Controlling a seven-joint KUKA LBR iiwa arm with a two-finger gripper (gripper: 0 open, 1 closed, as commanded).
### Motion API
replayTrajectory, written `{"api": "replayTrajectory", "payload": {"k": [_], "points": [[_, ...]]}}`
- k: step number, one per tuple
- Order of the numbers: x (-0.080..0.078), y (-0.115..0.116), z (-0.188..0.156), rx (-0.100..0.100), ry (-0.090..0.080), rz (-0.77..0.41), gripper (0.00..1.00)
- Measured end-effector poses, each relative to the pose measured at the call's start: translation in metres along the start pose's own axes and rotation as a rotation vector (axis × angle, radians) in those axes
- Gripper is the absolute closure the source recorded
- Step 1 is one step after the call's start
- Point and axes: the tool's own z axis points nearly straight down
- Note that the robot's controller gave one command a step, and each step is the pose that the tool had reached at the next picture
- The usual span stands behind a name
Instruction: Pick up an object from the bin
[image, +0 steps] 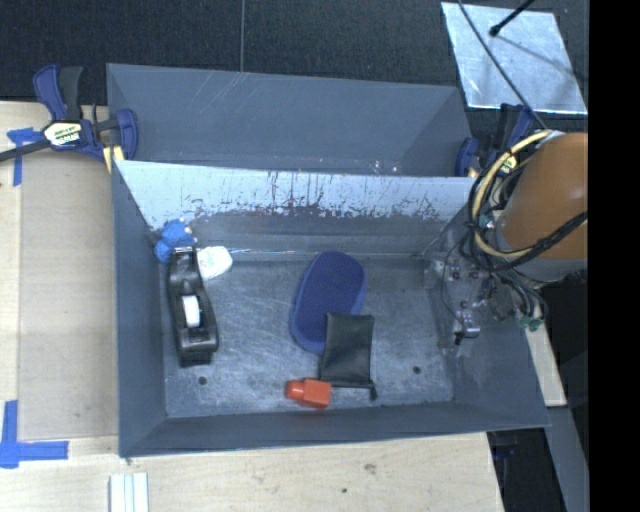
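My gripper (461, 312) hangs at the right end of the bin, close to the right wall and above bare floor. Nothing shows in it. The nearest loose thing is a black square pouch-like piece (347, 349), well to its left near the front of the bin. That piece lies partly over the lower edge of a blue oval object (327, 296) in the middle of the floor. A small orange-red block (308, 392) lies just in front of the black piece, by the front wall.
A black tape dispenser (192, 315) with a white roll lies along the left side. Behind it in the back left corner sit a small blue piece (174, 238) and a white rounded piece (214, 263). The arm's orange cover and cables stand over the right rim.
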Motion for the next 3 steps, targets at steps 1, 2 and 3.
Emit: {"api": "replayTrajectory", "payload": {"k": [1, 2, 3], "points": [[0.022, 0.101, 0.074, -0.005, 0.007, -0.046, 0.00], [0.020, 0.096, 0.071, -0.001, 0.000, -0.040, 1.00], [0.023, 0.114, -0.087, 0.000, -0.009, -0.067, 1.00]]}}
